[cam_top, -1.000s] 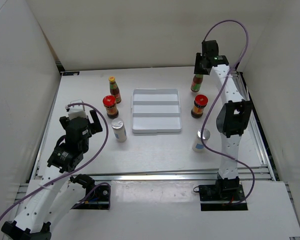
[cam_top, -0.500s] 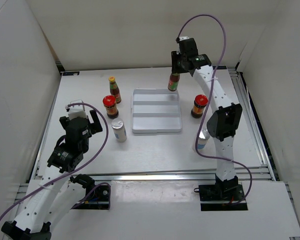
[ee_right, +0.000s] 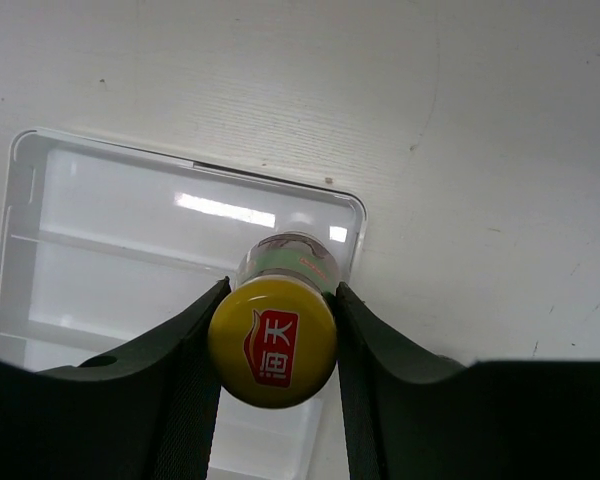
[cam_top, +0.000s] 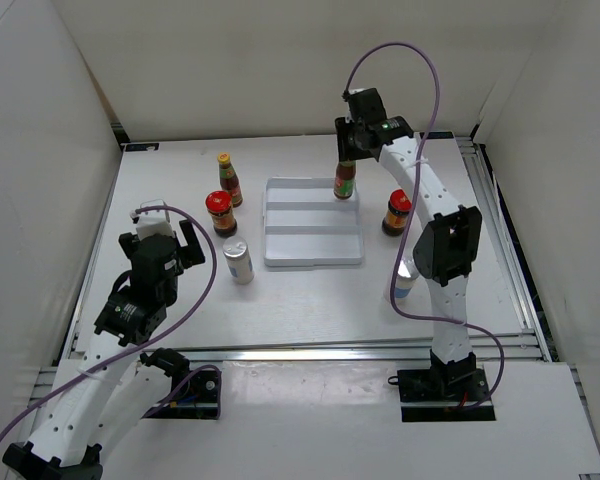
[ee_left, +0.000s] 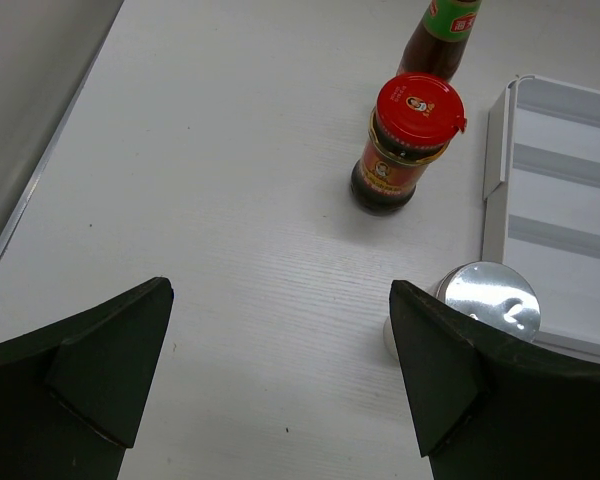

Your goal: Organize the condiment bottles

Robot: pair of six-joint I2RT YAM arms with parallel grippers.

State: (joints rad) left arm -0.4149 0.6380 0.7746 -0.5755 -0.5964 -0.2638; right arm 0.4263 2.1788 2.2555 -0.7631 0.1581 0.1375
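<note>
**Lowering step: far right corner**

Right fingers clenched on the top of a yellow-capped sauce bottle, upright above the white tray's far right corner; base contact not visible. Lower straight, keep the base inside the rim, then let go. Left fingers spread, empty, over the worktop near a red-lidded jar.

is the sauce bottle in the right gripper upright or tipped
Upright: the sauce bottle hangs cap-up in the right gripper, body vertical over the white tray's far right corner.
</note>
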